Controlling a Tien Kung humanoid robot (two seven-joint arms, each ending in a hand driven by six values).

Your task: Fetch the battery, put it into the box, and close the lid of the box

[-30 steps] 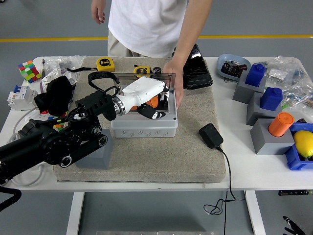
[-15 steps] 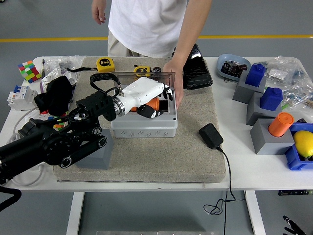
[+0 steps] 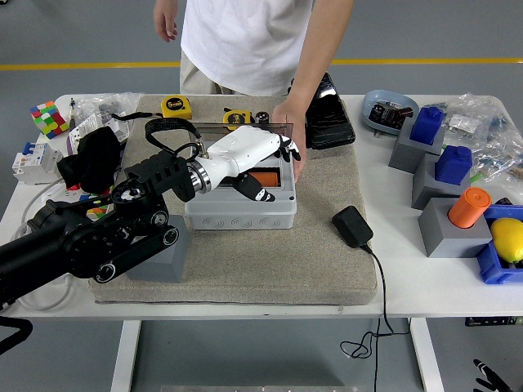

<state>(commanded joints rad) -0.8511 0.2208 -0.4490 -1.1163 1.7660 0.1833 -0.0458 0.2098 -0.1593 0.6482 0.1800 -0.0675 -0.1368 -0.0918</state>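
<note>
On the tan mat (image 3: 245, 253) at the table's near-middle, a black adapter (image 3: 352, 226) is seen, its cord trailing over the front edge. Just behind, the grey box (image 3: 241, 208) is positioned with its clear lid (image 3: 245, 129) raised. The left hand (image 3: 249, 155) is held over the box's opening, fingers (image 3: 286, 149) loosely spread, nothing gripped. The orange battery (image 3: 265, 178) is seen lying inside the box, beneath the hand. At the far side, the box's right rim is touched by a person's hand (image 3: 292, 131).
</note>
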